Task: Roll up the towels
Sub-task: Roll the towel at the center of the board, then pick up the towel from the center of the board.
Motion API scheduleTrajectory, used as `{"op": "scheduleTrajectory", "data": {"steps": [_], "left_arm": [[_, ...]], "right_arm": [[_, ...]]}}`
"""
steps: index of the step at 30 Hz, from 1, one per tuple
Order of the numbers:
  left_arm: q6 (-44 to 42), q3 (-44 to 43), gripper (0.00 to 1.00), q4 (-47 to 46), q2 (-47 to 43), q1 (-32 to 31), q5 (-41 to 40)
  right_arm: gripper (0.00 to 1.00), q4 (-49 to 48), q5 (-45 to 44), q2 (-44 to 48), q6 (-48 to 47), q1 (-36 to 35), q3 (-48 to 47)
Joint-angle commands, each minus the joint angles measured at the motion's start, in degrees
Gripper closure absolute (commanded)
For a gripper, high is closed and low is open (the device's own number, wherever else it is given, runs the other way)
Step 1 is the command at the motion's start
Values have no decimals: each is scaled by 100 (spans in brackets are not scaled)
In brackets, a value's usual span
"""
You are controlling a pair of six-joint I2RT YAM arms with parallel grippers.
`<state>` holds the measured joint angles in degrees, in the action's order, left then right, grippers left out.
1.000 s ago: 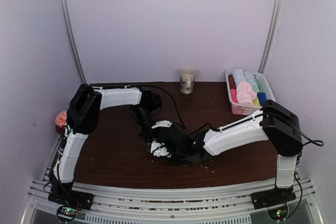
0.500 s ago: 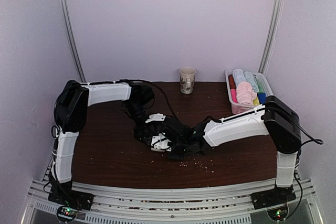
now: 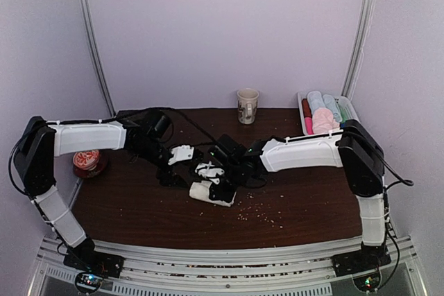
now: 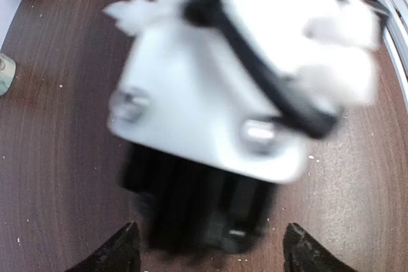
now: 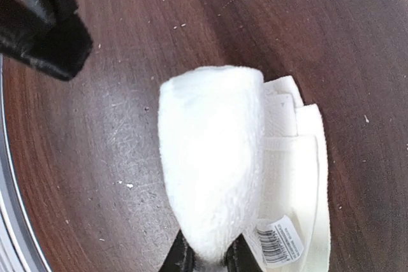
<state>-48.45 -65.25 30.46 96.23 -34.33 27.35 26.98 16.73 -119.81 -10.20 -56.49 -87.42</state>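
A cream-white towel (image 5: 213, 176) lies rolled on the dark wooden table (image 3: 146, 206), a loose flap and a barcode label (image 5: 280, 239) beside the roll. My right gripper (image 5: 209, 259) is shut on the near end of the roll. In the top view the roll (image 3: 211, 193) sits mid-table under the right gripper (image 3: 218, 185). My left gripper (image 4: 213, 256) is open with nothing between its fingers, just left of the roll (image 3: 170, 171). Its view is filled by the blurred right wrist. A pale pink towel (image 3: 321, 121) lies rolled in the basket.
A white basket (image 3: 347, 110) of several rolled coloured towels stands at the back right. A mug (image 3: 248, 105) is at the back centre. A red round object (image 3: 87, 160) sits at the left edge. Crumbs (image 3: 257, 216) are scattered in front of the roll.
My left gripper has opened, let go and drawn back to the left, its arm swinging out wide. The right gripper stays shut on the roll, which now shows on the table.
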Motion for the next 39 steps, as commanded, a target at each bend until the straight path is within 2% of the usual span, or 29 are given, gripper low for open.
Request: {"op": "scheduleTrajectory", "data": {"steps": [1,7,12,21,24,26,30,33,39], "left_arm": [[-293,366,27,-943,-323,-37,242],[-490,789,38,-1475,-387,-350,-99],[-555,1078,41,-2034,-373,-728,-324],[-440,830,47,-2422,311,-1000,-977],[-418,828,55,-2457,475,-1028,-1151],[-386,872,64,-2568,529,-1031,-1288],[-336,867,66,-2700,658,-1033,-1529],[-357,769,68,-2600,842,-1060,-1585],[-532,892,73,-2561,1004,-1231,-1769]], "right_arm": [[100,328,1100,-249,866,388,-214],[100,413,1450,-634,1079,699,-506],[99,338,1770,-789,1143,866,-566],[98,494,1906,-886,1117,909,-758],[98,505,1913,-858,1108,951,-730],[98,475,1940,-835,1108,983,-691],[97,489,1987,-825,1090,1004,-654],[90,492,2038,-789,1094,1017,-655],[54,321,1911,-452,1170,1083,-556]]}}
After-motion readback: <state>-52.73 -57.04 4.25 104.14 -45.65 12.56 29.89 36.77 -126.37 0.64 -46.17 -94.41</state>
